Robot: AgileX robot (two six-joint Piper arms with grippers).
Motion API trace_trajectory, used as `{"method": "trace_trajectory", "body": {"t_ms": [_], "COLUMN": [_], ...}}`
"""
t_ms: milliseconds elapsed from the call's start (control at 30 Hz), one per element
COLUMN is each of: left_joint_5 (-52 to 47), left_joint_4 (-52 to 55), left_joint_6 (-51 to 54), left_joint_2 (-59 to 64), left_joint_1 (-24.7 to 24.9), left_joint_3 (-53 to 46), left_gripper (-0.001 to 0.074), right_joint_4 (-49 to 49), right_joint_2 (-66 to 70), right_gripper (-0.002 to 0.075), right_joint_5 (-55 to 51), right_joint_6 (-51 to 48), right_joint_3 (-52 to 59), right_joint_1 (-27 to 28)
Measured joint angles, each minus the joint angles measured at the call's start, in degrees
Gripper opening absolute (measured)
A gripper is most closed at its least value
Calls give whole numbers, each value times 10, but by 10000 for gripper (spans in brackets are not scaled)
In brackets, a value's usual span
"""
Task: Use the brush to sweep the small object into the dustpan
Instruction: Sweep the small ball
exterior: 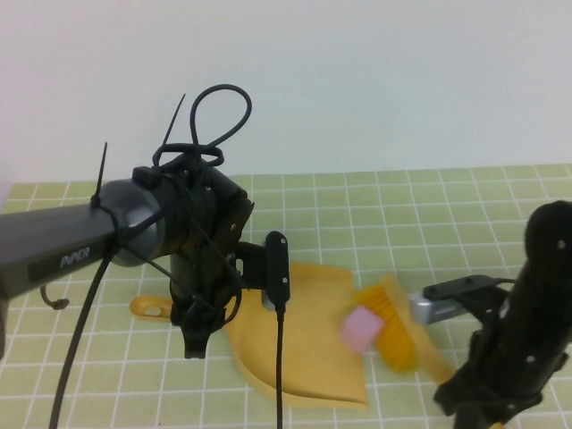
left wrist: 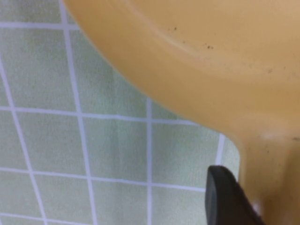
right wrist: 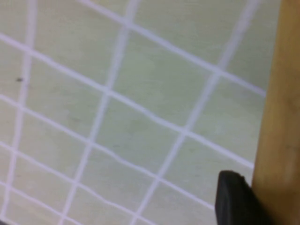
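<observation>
The yellow dustpan (exterior: 299,353) is held up off the green checked mat, its handle (exterior: 150,308) pointing left. My left gripper (exterior: 197,329) points down and is shut on that handle; in the left wrist view one dark finger (left wrist: 227,199) presses against the yellow handle (left wrist: 276,178). The small pink block (exterior: 360,331) sits on the pan near its open right lip. The orange brush bristles (exterior: 393,329) touch the block's right side. My right gripper (exterior: 460,386) at the lower right is shut on the brush handle (right wrist: 281,117), with one finger (right wrist: 234,201) against it.
The green mat with white grid lines (exterior: 429,214) covers the table up to a white wall at the back. The left arm's black cables (exterior: 279,357) hang over the dustpan. Bare mat lies behind both arms.
</observation>
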State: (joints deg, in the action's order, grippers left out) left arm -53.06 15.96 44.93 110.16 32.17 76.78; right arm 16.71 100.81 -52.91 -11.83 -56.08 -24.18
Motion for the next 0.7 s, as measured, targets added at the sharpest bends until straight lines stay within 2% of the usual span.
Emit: {"method": "trace_trajectory", "body": {"t_ms": [200, 467, 533, 700], "left_joint_5": [6, 20, 25, 30], "left_joint_4": [0, 0, 0, -2], "left_joint_6": [0, 0, -1, -6], "left_joint_2": [0, 0, 0, 0], "left_joint_1": [0, 0, 0, 0], "left_joint_3": [0, 0, 0, 0], "left_gripper": [219, 227, 260, 405], "right_joint_4": [18, 19, 35, 99], "right_joint_2": [-7, -7, -8, -22], "right_gripper": [167, 167, 167, 167], "right_joint_5": [-1, -7, -8, -3], "right_joint_6": [10, 23, 15, -27], "right_joint_3": [-30, -70, -74, -74], "right_joint_1": [-58, -63, -63, -63]}}
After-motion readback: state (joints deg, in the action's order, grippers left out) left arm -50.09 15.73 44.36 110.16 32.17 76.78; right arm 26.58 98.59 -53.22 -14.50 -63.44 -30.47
